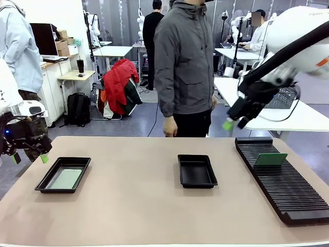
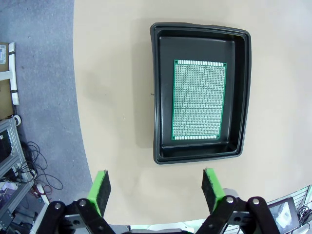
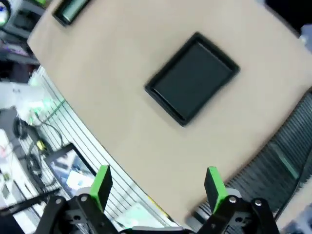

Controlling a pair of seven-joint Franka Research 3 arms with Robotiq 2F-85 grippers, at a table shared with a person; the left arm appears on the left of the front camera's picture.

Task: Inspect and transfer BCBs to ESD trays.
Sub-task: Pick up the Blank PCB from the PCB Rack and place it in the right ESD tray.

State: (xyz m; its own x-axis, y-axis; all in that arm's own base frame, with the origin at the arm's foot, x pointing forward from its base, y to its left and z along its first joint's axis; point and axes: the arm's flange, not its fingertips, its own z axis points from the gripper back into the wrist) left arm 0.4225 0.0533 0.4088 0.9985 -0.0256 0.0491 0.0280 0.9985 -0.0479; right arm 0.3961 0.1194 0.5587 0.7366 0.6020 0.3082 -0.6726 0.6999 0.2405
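BCBs are counted as two, ESD trays as two, and grippers as two.

At the left edge of the front view, the left gripper [image 1: 30, 157] is held above the surface [image 1: 128, 206], its jaws spread wide. In the left wrist view the same gripper [image 2: 156, 187] is seen apart from the left ESD tray [image 2: 157, 97], which lies higher in the frame. The left BCB [image 2: 199, 100] is laid flat inside this tray, green grid face up, its edges roughly parallel to the tray walls. In the front view the tray [image 1: 43, 182] is placed at lower left, with the board [image 1: 67, 178] in it.

The middle ESD tray [image 1: 198, 171] is set near the centre of the surface, and its black floor is seen bare. A person [image 1: 185, 67] is stood behind it.

At the right, a long black rack [image 1: 288, 190] is laid on the surface, and the right BCB [image 1: 271, 159] is propped in its slots, tilted. The right gripper [image 1: 234, 122] is held above the rack's far end, jaws spread wide.
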